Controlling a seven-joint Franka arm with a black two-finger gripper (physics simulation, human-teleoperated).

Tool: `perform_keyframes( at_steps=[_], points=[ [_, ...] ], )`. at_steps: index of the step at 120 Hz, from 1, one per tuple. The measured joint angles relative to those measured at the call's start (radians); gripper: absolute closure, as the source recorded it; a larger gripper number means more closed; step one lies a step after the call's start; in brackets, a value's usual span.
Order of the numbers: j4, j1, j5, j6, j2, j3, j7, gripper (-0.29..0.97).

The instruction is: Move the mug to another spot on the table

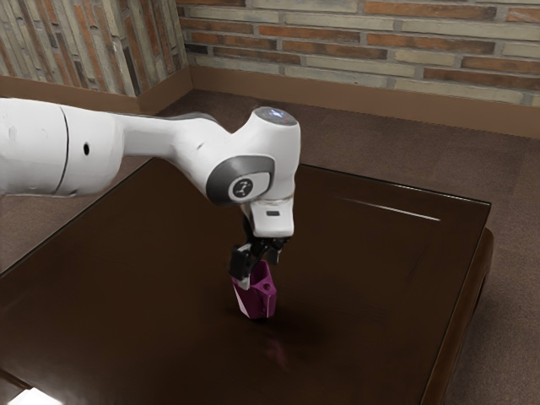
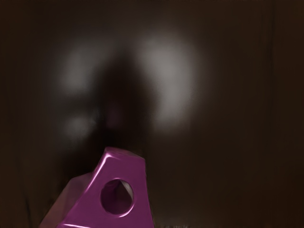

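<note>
We see the gripper (image 1: 256,268) at lower center, jaws clamped on the purple mug (image 1: 258,297). Mug sits tilted over the dark table (image 1: 380,253).

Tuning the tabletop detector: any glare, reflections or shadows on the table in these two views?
Exterior view: the glossy dark table carries a faint purple reflection in front of the purple mug, and a thin bright streak near its far edge. Wrist view: two pale glare patches on the table, split by a dark shadow, probably the hand's; the mug's edges catch highlights.
</note>
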Motion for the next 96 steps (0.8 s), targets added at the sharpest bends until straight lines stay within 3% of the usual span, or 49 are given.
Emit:
perform_keyframes(
  at_steps=[17,47,69,96],
  points=[
    [0.031,-0.018,0.008,0.007,0.093,-0.001,0.003,0.0],
    [0.033,-0.051,0.188,0.1,0.168,-0.001,-0.037,0.0],
    [-0.036,-0.041,0.226,0.216,0.16,-0.001,-0.062,0.01],
    [-0.049,-0.045,0.241,0.275,0.137,-0.001,-0.085,0.54]
  ],
)
